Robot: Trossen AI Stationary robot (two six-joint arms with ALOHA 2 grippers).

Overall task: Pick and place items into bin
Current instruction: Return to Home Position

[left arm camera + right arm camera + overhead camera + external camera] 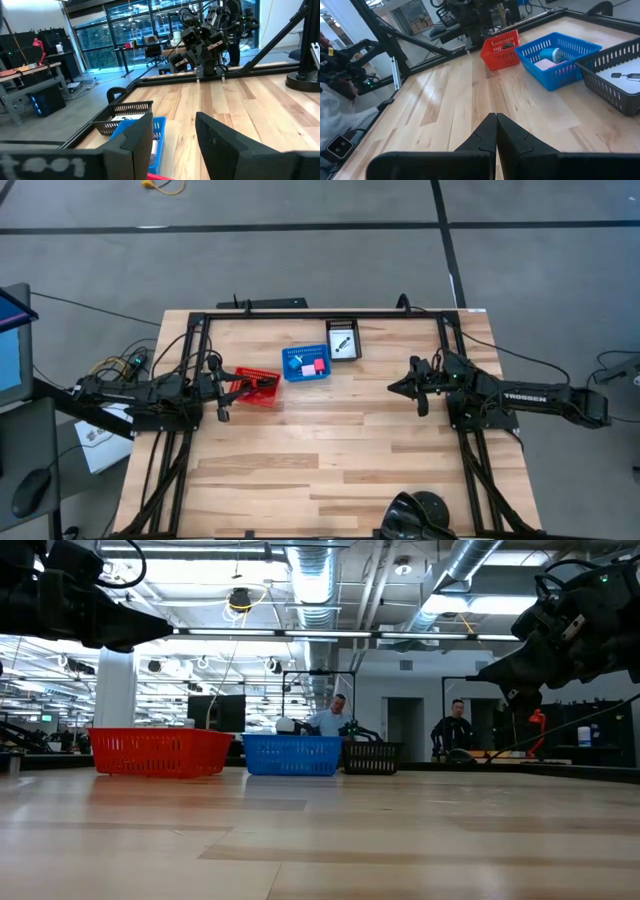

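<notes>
Three perforated baskets stand in a row at the table's far middle: a red basket (pixel 258 387) (pixel 500 50), a blue basket (pixel 305 363) (pixel 555 60) and a black basket (pixel 343 340) (pixel 620 80). A pink cube (pixel 545 64) and a light blue piece (pixel 552 52) lie in the blue one. A white card packet with a black pen-like shape (pixel 343 343) lies in the black one. Something dark (pixel 507 45) sits in the red one. My left gripper (pixel 228 380) (pixel 173 125) hovers open at the red basket's left end. My right gripper (pixel 392 388) (pixel 496 117) hangs shut over bare table, right of the baskets.
A black frame (pixel 320 313) runs along the table's far edge and down both sides. Bare wood (pixel 330 460) fills the table's near half. People stand in the room beyond the far edge (pixel 330 720). A dark round object (pixel 420 515) sits at the near edge.
</notes>
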